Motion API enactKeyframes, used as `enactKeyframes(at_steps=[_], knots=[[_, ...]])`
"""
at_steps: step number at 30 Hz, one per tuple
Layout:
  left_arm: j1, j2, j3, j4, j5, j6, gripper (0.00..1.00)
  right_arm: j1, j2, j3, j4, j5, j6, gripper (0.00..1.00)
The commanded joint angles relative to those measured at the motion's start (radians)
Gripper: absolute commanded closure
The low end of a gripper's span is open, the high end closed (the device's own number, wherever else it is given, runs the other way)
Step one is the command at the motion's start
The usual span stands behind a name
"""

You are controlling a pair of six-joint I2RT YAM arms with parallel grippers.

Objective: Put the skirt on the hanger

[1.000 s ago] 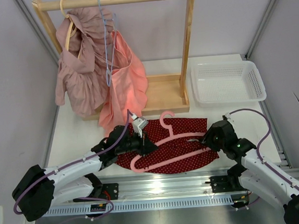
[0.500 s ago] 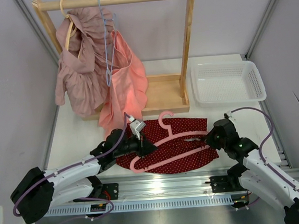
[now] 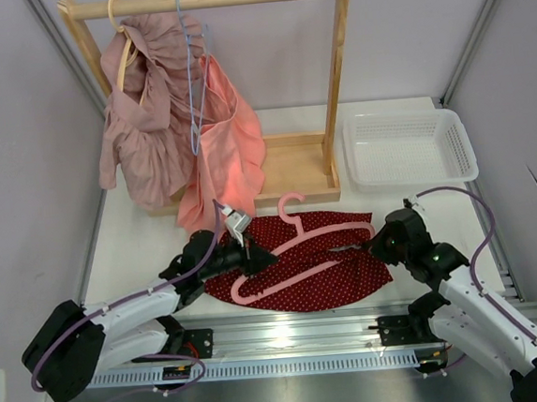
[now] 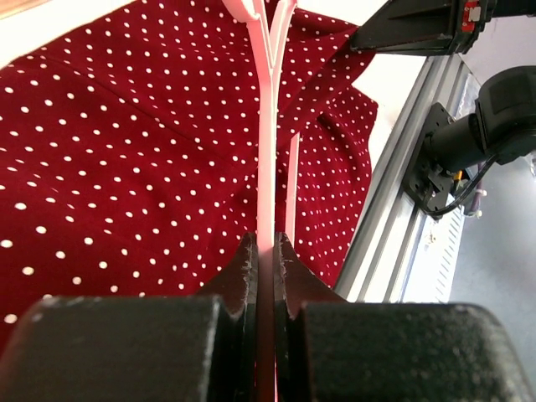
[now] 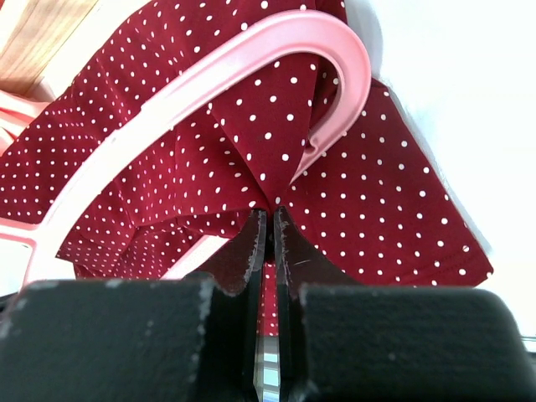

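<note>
The dark red polka-dot skirt (image 3: 332, 285) lies spread on the table near the front edge. The pink hanger (image 3: 291, 197) lies slanted across it, hook pointing to the back. My left gripper (image 3: 255, 257) is shut on the hanger's left part; in the left wrist view the pink bar (image 4: 266, 126) runs straight out from between the jaws (image 4: 266, 251) over the skirt (image 4: 126, 151). My right gripper (image 3: 366, 244) is shut on a fold of the skirt (image 5: 377, 193) at its right side, just under the hanger's curved end (image 5: 335, 50); the tips (image 5: 266, 219) pinch the cloth.
A wooden rack (image 3: 337, 73) stands at the back with a dusty-pink garment (image 3: 145, 136), a salmon garment (image 3: 227, 153) and a light blue hanger (image 3: 190, 104). A white basket (image 3: 460, 137) sits at the back right. A metal rail (image 3: 290, 335) runs along the near edge.
My right gripper has shut on the skirt's right side. The left arm has carried the hanger a little toward the back left, and its hook has shifted back.
</note>
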Motion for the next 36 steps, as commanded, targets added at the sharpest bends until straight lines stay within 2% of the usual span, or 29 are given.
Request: enactKeyframes(at_steps=[1, 16, 23, 36], knots=[[0.025, 0.013, -0.028, 0.120, 0.013, 0.004, 1.00, 0.001, -0.007, 0.063, -0.029, 0.022, -0.019, 1.00], [0.080, 0.167, -0.074, 0.361, 0.013, 0.017, 1.00, -0.025, -0.023, 0.117, -0.082, 0.000, -0.047, 1.00], [0.167, 0.258, -0.120, 0.544, 0.079, 0.003, 1.00, -0.048, -0.029, 0.158, -0.122, -0.009, -0.070, 1.00], [0.172, 0.310, -0.084, 0.571, 0.027, 0.122, 1.00, -0.070, -0.038, 0.160, -0.148, -0.018, -0.083, 0.99]])
